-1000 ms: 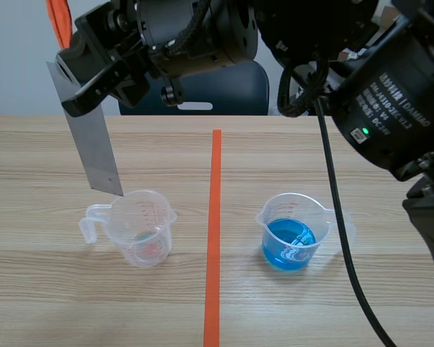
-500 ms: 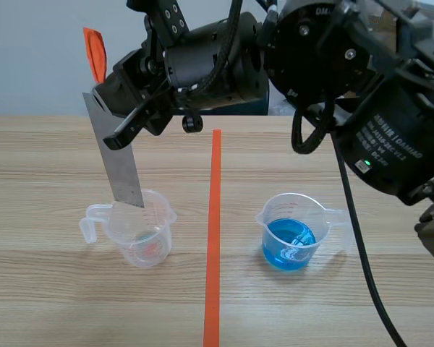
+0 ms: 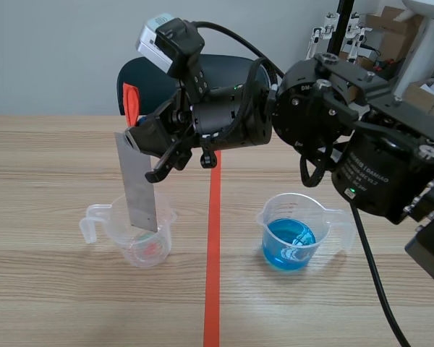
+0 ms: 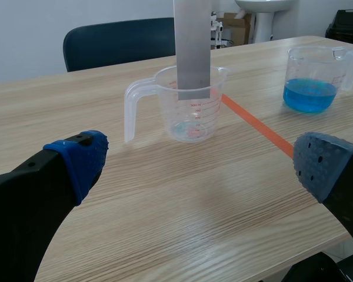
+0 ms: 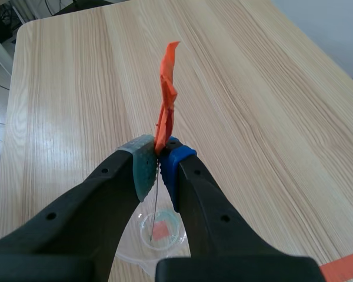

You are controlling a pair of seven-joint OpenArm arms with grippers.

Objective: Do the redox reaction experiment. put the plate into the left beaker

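On your side of the table [image 3: 58, 303], the left gripper [image 4: 203, 167] sits low with its fingers spread wide and nothing between them, which leaves the other arm room to work. Just ahead of it stands the clear left beaker [image 3: 141, 249]. The right beaker [image 3: 296, 231], holding blue liquid, is well apart across the orange tape line [image 3: 212, 289]. The plate [image 3: 139, 184] hangs nearly upright, with its lower end inside the left beaker's rim but, by your best judgement, short of the bottom. Gripping it at the top leaves its whole length free to go in. The right gripper [image 5: 157, 161] is clamped on that top edge, at the foot of the orange tag [image 5: 167, 94], with a pad pressed to each face. Its arm comes in from the right, crosses above the tape line, and has the wrist turned so the fingers angle down over the beaker.
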